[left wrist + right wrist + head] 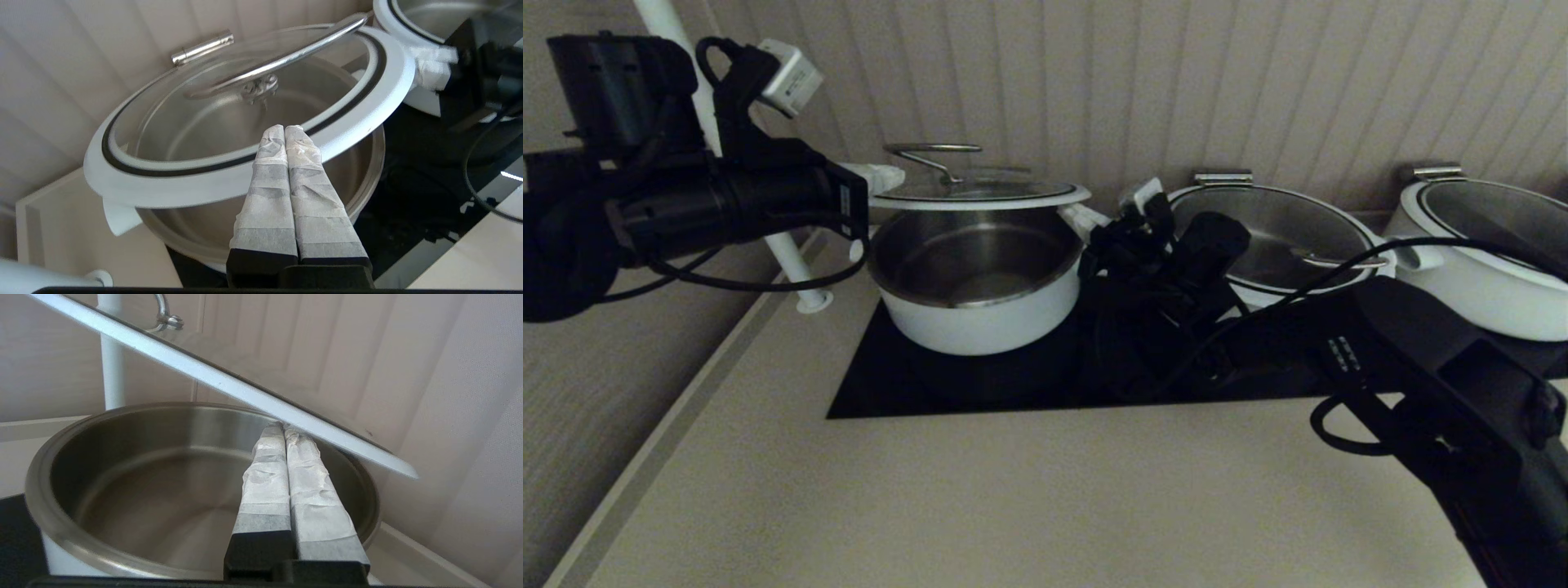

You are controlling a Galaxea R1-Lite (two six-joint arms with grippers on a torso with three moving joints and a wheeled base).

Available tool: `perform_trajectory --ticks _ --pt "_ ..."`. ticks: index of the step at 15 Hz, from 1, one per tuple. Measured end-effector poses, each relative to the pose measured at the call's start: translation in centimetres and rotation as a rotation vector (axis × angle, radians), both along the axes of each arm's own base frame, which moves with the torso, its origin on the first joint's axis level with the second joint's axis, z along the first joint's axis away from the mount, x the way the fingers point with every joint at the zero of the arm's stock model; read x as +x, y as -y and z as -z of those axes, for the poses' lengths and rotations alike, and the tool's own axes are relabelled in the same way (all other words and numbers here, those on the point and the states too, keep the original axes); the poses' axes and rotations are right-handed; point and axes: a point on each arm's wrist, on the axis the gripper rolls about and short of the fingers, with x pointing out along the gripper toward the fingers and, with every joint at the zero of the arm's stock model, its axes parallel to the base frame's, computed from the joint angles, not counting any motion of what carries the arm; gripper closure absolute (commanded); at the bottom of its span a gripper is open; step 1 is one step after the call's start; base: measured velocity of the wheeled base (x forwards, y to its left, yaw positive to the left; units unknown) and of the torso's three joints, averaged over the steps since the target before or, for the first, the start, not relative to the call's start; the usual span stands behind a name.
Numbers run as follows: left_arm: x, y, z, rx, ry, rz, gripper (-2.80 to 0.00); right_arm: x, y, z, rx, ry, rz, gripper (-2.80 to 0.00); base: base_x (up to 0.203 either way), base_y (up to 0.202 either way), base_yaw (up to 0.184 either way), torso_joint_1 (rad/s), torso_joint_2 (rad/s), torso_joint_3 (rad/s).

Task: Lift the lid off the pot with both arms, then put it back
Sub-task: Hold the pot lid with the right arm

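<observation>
- Two pincers carry the lid (980, 194) clear above the pot (976, 282) in the head view — left pincer (882, 176) over one side of the rim, right pincer (1086, 219) under the other; match their heights.
- Left wrist view: fingers (271, 163) pressed shut together, tips over the white rim — nothing is clamped, so move slowly.
- Right wrist view: fingers (302, 457) likewise closed, but under the rim; lower both evenly.

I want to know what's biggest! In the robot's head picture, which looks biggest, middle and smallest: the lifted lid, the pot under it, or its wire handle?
1. The pot looks largest overall.
2. The lid: about as wide as the pot, but seen edge-on.
3. The wire handle, clearly smallest.
</observation>
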Motion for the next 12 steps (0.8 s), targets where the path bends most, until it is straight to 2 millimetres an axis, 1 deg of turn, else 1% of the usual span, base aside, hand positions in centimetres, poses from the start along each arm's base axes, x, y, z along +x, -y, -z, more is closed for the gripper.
perform_trajectory --ticks 7,12 --pt "-0.4 -0.4 -0.5 -0.006 0.013 -0.012 0.00 0.9 -0.3 -1.7 0.019 0.037 0.003 0.00 0.000 0.000 0.000 0.000 0.00 0.000" --pt "-0.9 -1.0 -0.9 -0.008 0.026 -0.029 0.00 1.3 0.0 -1.6 0.020 0.041 0.010 0.00 0.000 0.000 0.000 0.000 0.00 0.000"
